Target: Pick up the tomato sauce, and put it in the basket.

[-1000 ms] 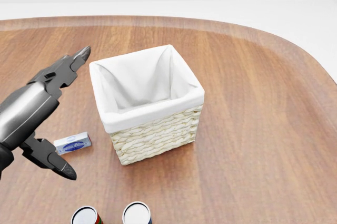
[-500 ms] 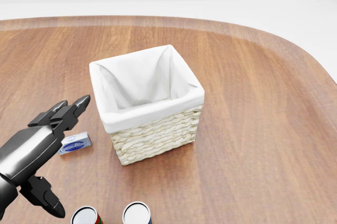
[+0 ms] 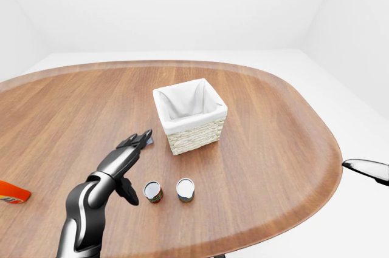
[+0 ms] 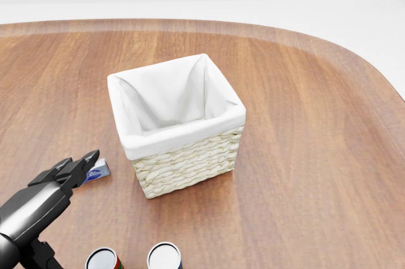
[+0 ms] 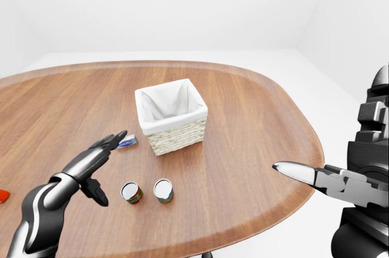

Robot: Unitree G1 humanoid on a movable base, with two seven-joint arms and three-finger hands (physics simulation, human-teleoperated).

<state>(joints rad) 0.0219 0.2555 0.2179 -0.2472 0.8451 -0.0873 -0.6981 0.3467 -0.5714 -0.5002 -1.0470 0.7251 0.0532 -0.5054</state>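
The tomato sauce can (image 3: 153, 192), with a white lid and a red and green label, stands upright on the wooden table (image 3: 273, 136), below and left of the basket. It also shows at the bottom edge of the head view (image 4: 101, 259). The wicker basket (image 3: 189, 115) with a white cloth lining stands mid-table and holds nothing. My left hand (image 3: 137, 166) is open, its fingers stretched out just left of the can, not touching it. My right hand (image 5: 304, 176) is open at the table's right edge, far from the can.
A second can (image 3: 185, 189) with a blue label stands right of the tomato can. A small blue and white box (image 4: 96, 171) lies left of the basket, partly under my left fingers. An orange thing (image 3: 12, 192) lies at the far left.
My left hand has come down and left in the head view, from beside the basket's rim to low beside the small box and the cans. The camera and the objects have not moved.
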